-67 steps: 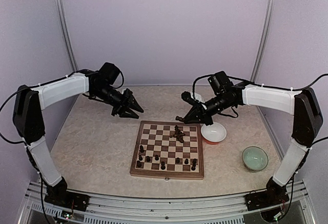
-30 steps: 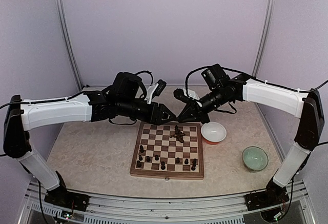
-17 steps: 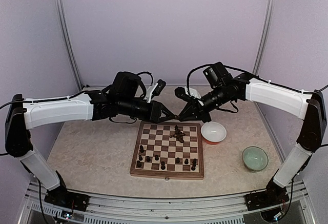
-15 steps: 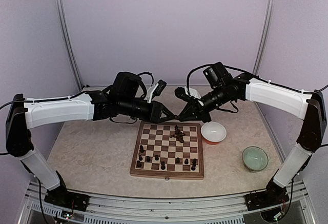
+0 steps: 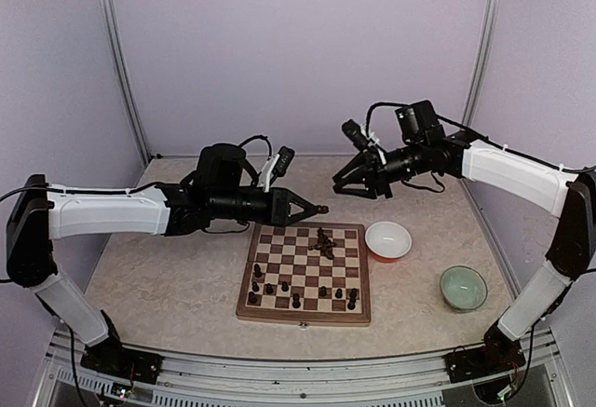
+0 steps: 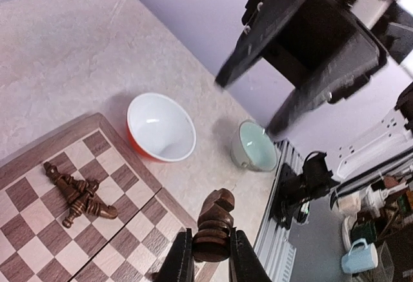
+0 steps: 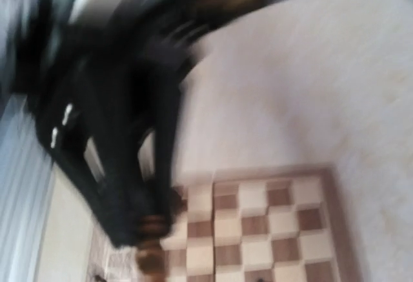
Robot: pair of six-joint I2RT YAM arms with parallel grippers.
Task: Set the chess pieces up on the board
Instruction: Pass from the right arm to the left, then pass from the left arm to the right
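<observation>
The left gripper (image 6: 211, 240) pinches a ringed, dark brown knight (image 6: 215, 224), seemingly level, head pointing along the board's (image 5: 304, 315) far edge (right gripper (image 5: 346, 189) spread, empty).

- Robot lab test cell: plain lavender panels (image 5: 298, 53) framed by aluminium posts (image 5: 116, 53) enclose a marble-patterned table (image 5: 168, 267).
- Two robot arms (image 5: 112, 211) are bolted to an aluminium rail (image 5: 298, 374) at its near edge.
- Outside stands a white rack (image 6: 377, 153) among clutter.
</observation>
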